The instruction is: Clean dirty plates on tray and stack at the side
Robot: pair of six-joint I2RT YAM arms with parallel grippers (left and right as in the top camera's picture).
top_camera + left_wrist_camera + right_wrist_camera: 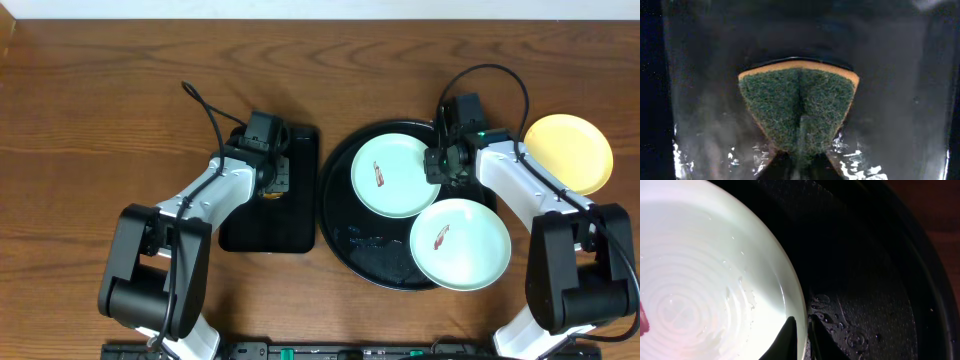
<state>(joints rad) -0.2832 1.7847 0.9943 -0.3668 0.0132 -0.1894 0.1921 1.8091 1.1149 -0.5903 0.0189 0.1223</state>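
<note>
The dirty plates (460, 243), from above: two of them are on the round black tray (365, 250) and the third is off it. The far mint plate (395, 175) lies inside the tray, with a red-brown smear left of its centre. The near mint plate (462, 250) overhangs the tray's near right rim and has a smear too. The yellow plate (568, 152) sits on the wooden table (100, 100) to the tray's right, clear of the rim. The right gripper (440, 165) is down at the right edge of the far mint plate. The left gripper (270, 185) is over the rectangular black tray (265, 235), just left of the round one.

Over to the left wrist view. The left gripper (800, 152) is clenched on a sponge (800, 107), green scouring face up, tan backing along the top edge. The pinch has put a crease down its middle. Under it is the rectangular tray's glossy floor (900, 100), with water glinting on it.

Now the right wrist view. The right gripper (802, 340) has its fingers (782, 340) closed on the pale rim of the far mint plate (705, 270), one finger inside and one outside. A bit of red smear shows at the left edge of the picture. Beside the plate, the round tray's dark floor (870, 295) is beaded with water drops.
</note>
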